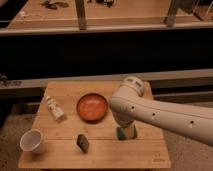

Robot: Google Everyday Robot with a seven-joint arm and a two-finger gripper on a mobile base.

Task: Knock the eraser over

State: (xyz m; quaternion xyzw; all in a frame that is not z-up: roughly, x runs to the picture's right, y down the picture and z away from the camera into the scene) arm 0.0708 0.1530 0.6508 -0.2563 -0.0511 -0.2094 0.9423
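Tabletop of pale wooden slats (60,155) fills the lower half of the camera view, and everything else can be placed from the orange bowl (92,106) that sits near its middle. The white robot arm (165,115) comes in from the right edge of the view, bends at a rounded joint just right of the bowl, and turns down toward the table on the bowl's near right side. A white cup (32,140) stands upright well to the left of the bowl and nearer the camera, close to the table's front left corner. A small pale bottle (55,108) lies on its side just left of the bowl. The gripper (126,129) is high over the table to the bowl's near right, largely hidden by the arm; its jaws are spread wide and nothing is seen held in them. A green sponge (122,134) lies on the table, well below the gripper. The eraser (82,143), a small dark block, is in front of the bowl, slightly left, apart from the gripper, and appears to be standing on end.
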